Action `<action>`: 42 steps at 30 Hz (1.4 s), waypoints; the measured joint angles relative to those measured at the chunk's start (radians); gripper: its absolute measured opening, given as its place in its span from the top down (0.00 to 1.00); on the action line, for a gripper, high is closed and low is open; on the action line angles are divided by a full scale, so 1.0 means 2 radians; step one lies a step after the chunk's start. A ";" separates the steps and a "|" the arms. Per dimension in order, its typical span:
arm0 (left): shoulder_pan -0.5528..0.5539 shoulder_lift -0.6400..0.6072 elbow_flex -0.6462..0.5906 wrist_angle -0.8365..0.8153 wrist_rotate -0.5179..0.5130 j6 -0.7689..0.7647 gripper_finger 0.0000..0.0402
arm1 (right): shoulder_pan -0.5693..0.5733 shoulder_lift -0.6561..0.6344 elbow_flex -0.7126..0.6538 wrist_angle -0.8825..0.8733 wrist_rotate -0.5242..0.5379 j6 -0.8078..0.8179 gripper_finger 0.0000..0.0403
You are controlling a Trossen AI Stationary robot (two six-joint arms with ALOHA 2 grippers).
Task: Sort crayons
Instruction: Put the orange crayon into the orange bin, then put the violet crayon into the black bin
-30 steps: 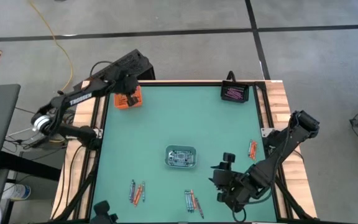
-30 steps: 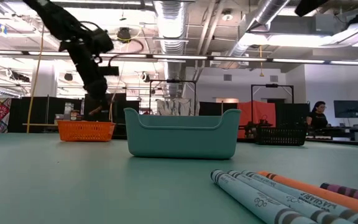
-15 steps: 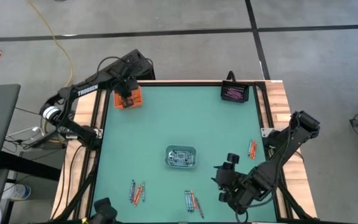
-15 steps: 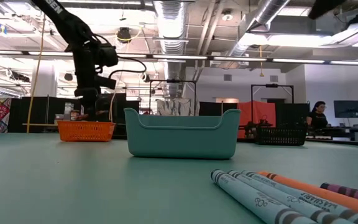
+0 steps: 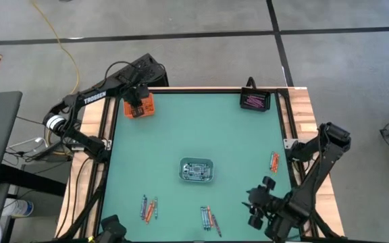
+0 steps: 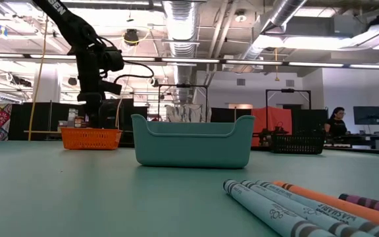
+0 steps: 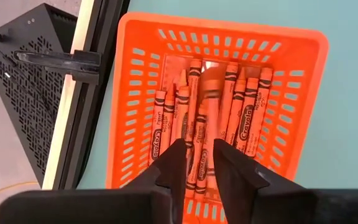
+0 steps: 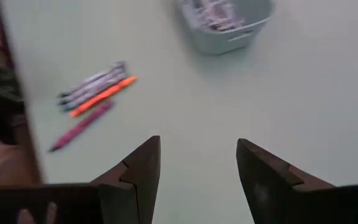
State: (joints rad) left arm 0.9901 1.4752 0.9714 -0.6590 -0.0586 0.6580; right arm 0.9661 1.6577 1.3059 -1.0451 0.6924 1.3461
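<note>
Orange tray [image 7: 135, 93] under left fingers [image 7: 174, 163], parted; right fingers [image 8: 143, 167] spread over bare mat [image 8: 278, 81].

Grey concrete floor [image 5: 201, 47] crossed by dark seams, exposed silver ducts [image 6: 183, 16] overhead, strip lights [image 6: 295, 64], seated person [image 6: 337, 122] far off

Crayons [image 5: 208, 217] loose in three table clusters; others sorted in trays

Left end effector [image 7: 196, 163] apparently nearly closed, pointing down; right end effector [image 8: 197, 163] half open.
</note>
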 joint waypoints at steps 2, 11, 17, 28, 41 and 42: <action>0.000 0.000 0.000 0.001 0.000 -0.003 0.80 | 0.007 0.000 -0.009 0.029 -0.006 0.001 0.50; -0.010 -0.001 0.000 0.011 0.000 -0.041 0.74 | 0.012 0.003 -0.024 0.151 0.006 -0.051 0.50; -0.052 -0.001 0.000 0.011 0.001 -0.060 0.74 | -0.008 0.048 -0.025 0.293 -0.014 -0.157 0.50; -0.183 -0.006 0.000 0.024 -0.005 -0.077 0.74 | -0.021 0.125 0.038 0.290 -0.020 -0.148 0.55; -0.340 -0.013 0.000 0.063 -0.050 -0.104 0.74 | -0.037 0.282 0.241 0.071 -0.074 -0.090 0.64; -0.351 -0.013 0.000 0.065 -0.054 -0.107 0.74 | -0.038 0.294 0.257 0.058 -0.077 -0.085 0.64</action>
State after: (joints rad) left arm 0.2875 1.4490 0.9710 -0.5284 -0.1675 0.4445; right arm 0.8897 2.2460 1.8199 -0.9285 0.5377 1.1759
